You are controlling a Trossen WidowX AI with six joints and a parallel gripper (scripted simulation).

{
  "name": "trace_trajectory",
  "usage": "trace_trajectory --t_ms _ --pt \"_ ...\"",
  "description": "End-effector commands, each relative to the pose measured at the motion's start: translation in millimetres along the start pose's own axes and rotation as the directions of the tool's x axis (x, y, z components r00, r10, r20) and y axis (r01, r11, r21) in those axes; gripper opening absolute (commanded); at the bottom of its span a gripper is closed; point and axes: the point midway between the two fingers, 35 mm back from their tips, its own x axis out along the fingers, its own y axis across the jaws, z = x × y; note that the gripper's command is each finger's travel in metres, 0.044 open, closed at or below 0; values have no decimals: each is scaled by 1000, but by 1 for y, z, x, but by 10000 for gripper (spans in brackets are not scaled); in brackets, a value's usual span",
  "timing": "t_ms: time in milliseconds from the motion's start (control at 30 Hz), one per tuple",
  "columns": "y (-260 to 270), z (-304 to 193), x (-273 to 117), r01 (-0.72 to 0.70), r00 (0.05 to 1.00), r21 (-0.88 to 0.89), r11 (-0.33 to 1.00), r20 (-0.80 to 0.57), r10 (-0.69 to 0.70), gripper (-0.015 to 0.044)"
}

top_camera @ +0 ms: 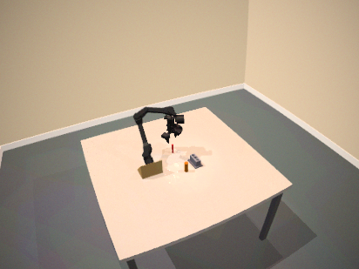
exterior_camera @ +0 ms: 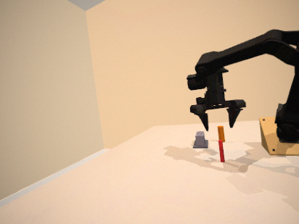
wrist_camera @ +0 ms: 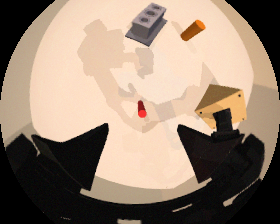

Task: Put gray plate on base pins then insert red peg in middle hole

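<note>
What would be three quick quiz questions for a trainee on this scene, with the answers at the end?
1. True or false: the red peg stands upright on the table.
2. Multiple choice: what do the jaws hold?
A) the orange cylinder
B) nothing
C) the red peg
3. Fill in the blank: in the wrist view, the thing nearest the gray block is the ____ cylinder.

Key: 1. true; 2. B; 3. orange
</note>
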Motion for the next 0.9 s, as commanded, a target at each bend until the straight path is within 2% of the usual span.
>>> trace_trajectory --t_ms 0,867 --pt "-1 0 11 10 1000 8 1000 -18 -9 440" --pt "1 2 57 9 1000 8 1000 -16 -9 440"
